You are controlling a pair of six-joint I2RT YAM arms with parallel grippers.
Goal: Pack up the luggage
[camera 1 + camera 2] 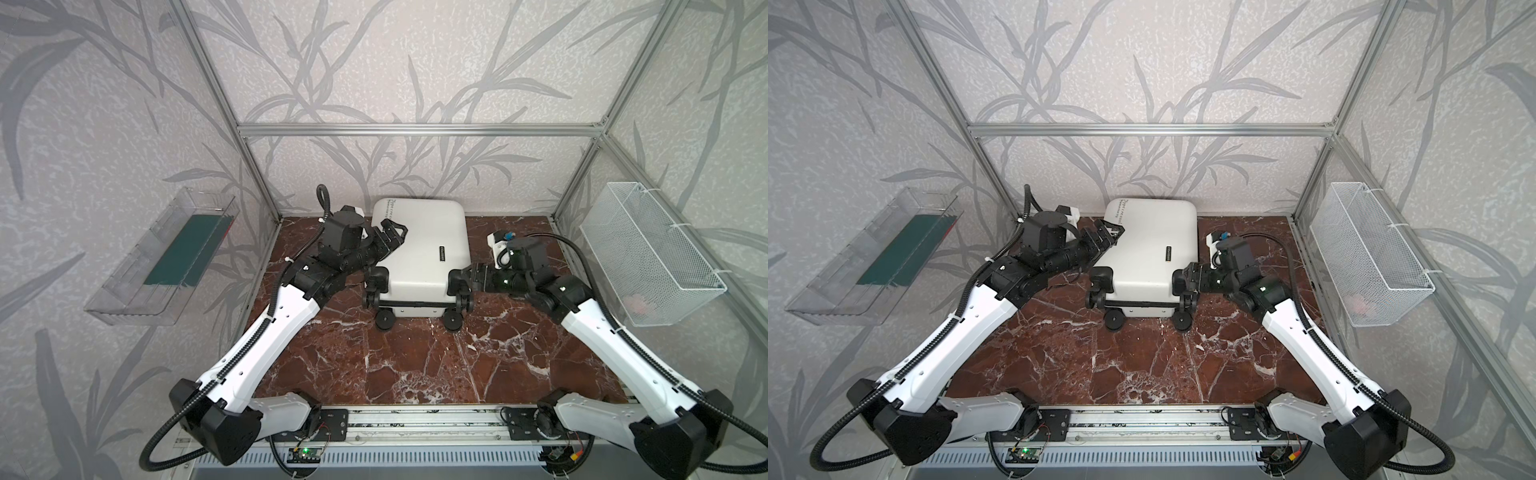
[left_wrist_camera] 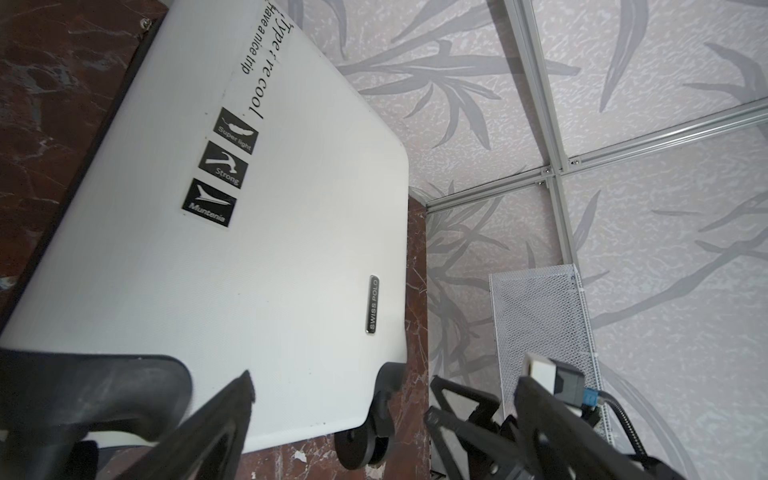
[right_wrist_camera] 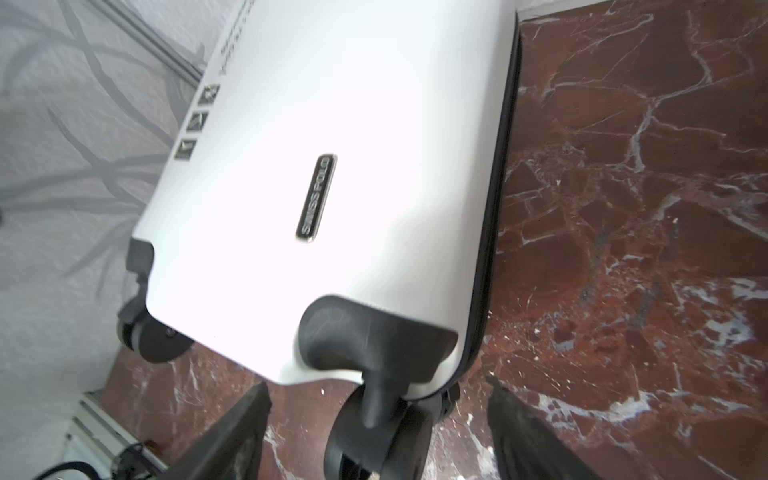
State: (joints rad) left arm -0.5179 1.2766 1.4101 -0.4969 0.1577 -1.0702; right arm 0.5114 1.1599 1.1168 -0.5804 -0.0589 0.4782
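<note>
Two claws stand open by the luggage (image 1: 419,249), which lies flat and shut at the far middle of the tabletop (image 1: 415,365). The left claw (image 1: 394,233) hovers over its left shell. The right claw (image 1: 473,277) straddles the near-right wheel (image 3: 374,432) without gripping it. Packing looks nearly finished, though I cannot tell whether it is fully zipped.

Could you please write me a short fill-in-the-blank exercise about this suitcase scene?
1. The white hard-shell suitcase on the red-brown marble tabletop has its lid ____.
2. The small metal badge on its shell reads SWISS ____.
3. The white wire mesh basket hangs on the robot's ____ side.
4. The right end effector has its jaws ____.
Missing words: closed; POLO; right; open.
</note>
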